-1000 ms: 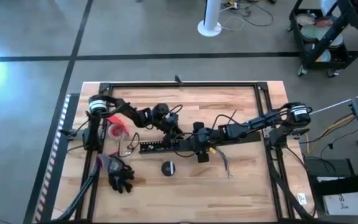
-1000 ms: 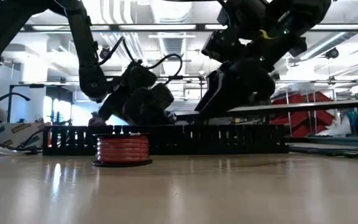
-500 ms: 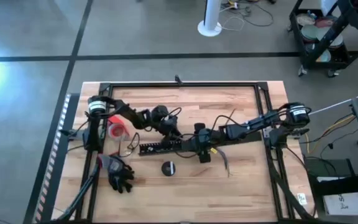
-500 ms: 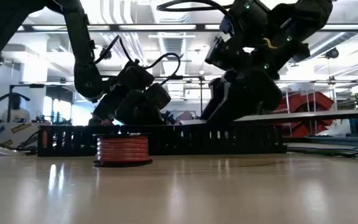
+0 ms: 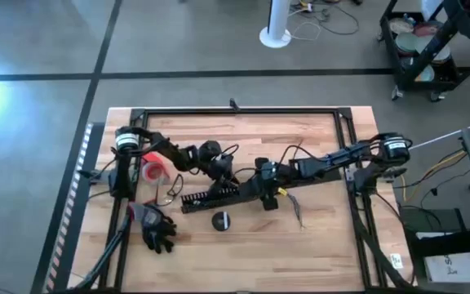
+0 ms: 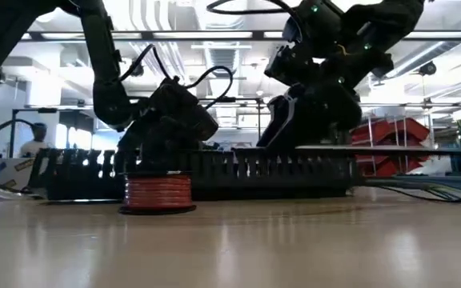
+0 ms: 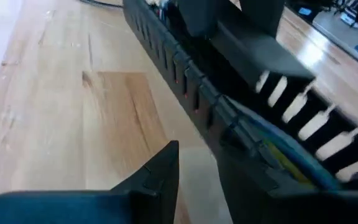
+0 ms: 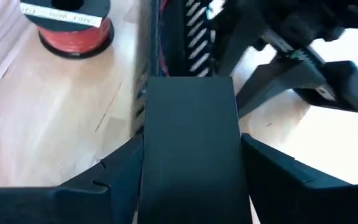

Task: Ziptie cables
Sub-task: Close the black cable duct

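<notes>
The table (image 5: 317, 245) is wooden and both arms reach to its middle, where the long black duct (image 5: 219, 196) lies with its long axis running across the table, slightly slanted. In the low view the duct stands on its base with the comb teeth pointing up. The right gripper (image 5: 255, 193) is at the right end of the duct; in the right wrist view a wide flat black bar (image 8: 191, 149) sits between its two fingers, so the jaws seem closed on this bar, about as wide as the bar. The left gripper (image 5: 219, 173) is at the far side of the duct, near its middle; in the left wrist view one finger is in front of the duct and the other is close to its wall, but I cannot tell if the jaws grip something. Some cables (image 5: 296, 214), thin and grey, lie on the table just right of the right gripper, so the right arm is nearer to them. A red spool (image 5: 153, 169) stands near the left arm, and a black disc (image 5: 221, 220) is in front of the duct. I cannot find the ziptie.
</notes>
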Controlling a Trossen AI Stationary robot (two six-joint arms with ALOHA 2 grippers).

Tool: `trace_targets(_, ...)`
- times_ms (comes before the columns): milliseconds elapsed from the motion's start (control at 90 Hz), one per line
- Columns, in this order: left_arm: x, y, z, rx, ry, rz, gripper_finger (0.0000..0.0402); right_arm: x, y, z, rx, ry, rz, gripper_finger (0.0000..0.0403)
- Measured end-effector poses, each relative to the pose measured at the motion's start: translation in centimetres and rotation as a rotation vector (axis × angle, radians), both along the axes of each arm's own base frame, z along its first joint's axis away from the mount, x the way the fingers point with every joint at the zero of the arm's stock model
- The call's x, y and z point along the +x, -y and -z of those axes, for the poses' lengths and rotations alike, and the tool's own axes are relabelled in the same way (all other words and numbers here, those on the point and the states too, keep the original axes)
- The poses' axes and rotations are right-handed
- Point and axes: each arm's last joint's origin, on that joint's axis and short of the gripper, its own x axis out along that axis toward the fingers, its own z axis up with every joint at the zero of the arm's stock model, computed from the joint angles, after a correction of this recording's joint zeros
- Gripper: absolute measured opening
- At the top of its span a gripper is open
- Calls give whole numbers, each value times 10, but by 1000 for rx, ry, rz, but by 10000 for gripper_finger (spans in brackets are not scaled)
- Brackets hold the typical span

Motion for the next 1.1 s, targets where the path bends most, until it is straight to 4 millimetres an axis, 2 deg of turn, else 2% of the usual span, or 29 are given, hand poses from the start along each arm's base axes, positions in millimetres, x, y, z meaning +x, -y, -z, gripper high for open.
trace_targets(178,0,0,0,7,2,3,96,-1,10,2,80,-18,20,229)
trace_targets(311,0,0,0,11,4,5,96,-1,12,2,109,-24,11,224)
trace_targets(722,11,-1,-7,73,62,42,96,-2,11,3,122,-41,2,227)
trace_targets(867,16,-2,-10,111,76,58,96,1,12,-2,103,-78,-8,221)
trace_targets(1100,25,-4,-16,194,84,81,96,3,14,-7,100,-130,0,232)
